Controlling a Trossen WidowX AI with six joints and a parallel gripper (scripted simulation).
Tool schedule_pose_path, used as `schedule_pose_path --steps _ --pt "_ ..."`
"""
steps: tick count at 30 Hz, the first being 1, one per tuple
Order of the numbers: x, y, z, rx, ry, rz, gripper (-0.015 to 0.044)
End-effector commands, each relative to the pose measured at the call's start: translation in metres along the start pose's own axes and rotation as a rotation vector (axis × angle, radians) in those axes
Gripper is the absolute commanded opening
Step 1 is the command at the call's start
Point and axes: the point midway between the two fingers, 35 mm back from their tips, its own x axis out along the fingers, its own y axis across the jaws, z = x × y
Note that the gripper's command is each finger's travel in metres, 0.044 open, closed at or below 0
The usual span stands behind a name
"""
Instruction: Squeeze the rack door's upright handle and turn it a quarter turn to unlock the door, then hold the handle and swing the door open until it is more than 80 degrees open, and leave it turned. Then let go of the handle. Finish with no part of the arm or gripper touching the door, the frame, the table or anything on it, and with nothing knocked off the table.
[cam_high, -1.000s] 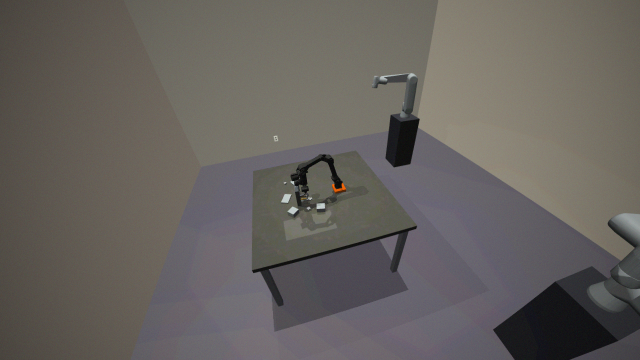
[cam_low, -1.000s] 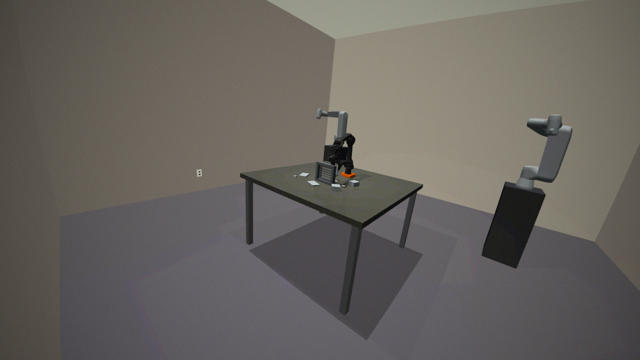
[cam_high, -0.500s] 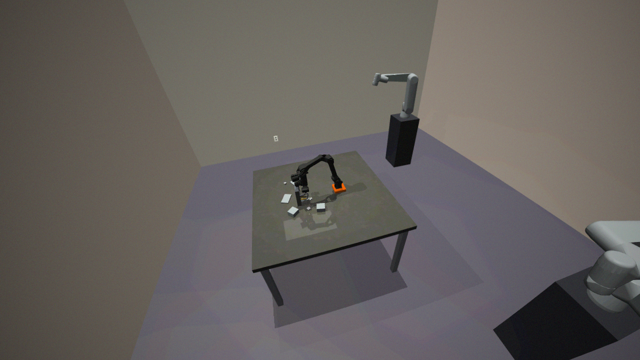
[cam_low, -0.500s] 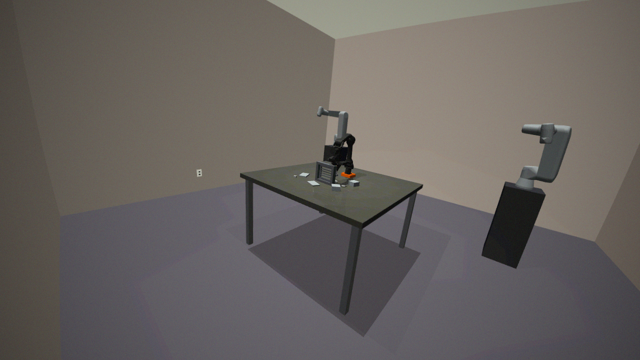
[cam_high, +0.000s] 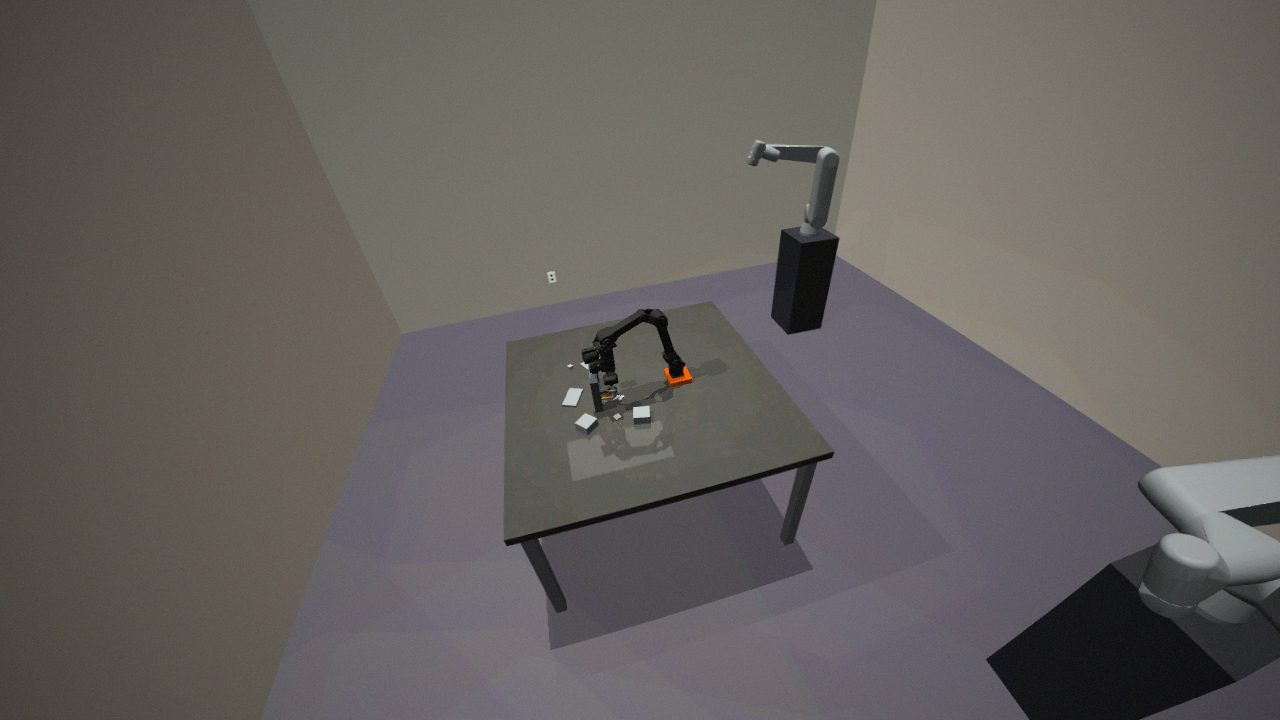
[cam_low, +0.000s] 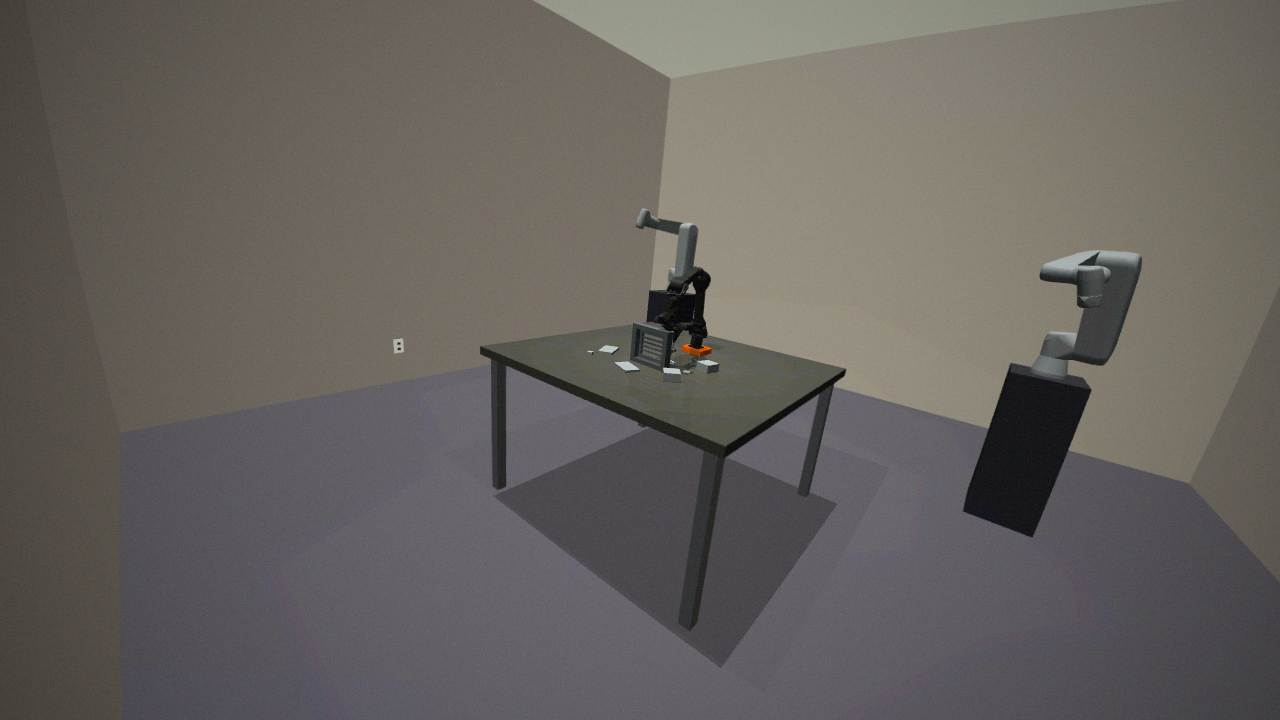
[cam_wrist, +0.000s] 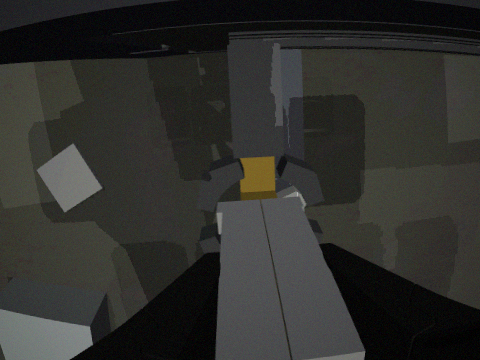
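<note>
The rack door's handle (cam_wrist: 247, 280) runs toward the wrist camera, its two pale grey halves pressed together with only a thin line between them. A yellow block (cam_wrist: 258, 175) shows at its far end, beside a grey bar (cam_wrist: 252, 100). My gripper (cam_wrist: 270, 264) is shut on the handle, with one black finger at each side. The rack's grey frame (cam_high: 596, 394) (cam_low: 636, 345) stands upright on the table (cam_high: 716, 420) (cam_low: 742, 385), with my gripper close against its handle side. The door's slats (cam_low: 654, 346) show inside the frame, and the door looks closed. The handle's turn angle is unclear.
Pale blocks (cam_high: 641, 414) (cam_high: 586, 422) (cam_low: 707, 366) and a flat plate (cam_high: 572, 396) (cam_low: 626, 367) lie around the rack. A small pale square (cam_wrist: 70, 177) lies left of the handle in the wrist view. My arm's orange base (cam_high: 678, 376) (cam_low: 696, 350) is on the table.
</note>
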Motion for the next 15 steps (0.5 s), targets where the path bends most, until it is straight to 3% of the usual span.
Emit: schedule_pose_path --steps 1,15 --pt "0.0014 0.0000 -0.0014 -0.105 0.005 0.002 0.0020" --pt "0.0014 0.0000 -0.0014 -0.795 0.004 0.003 0.0020"
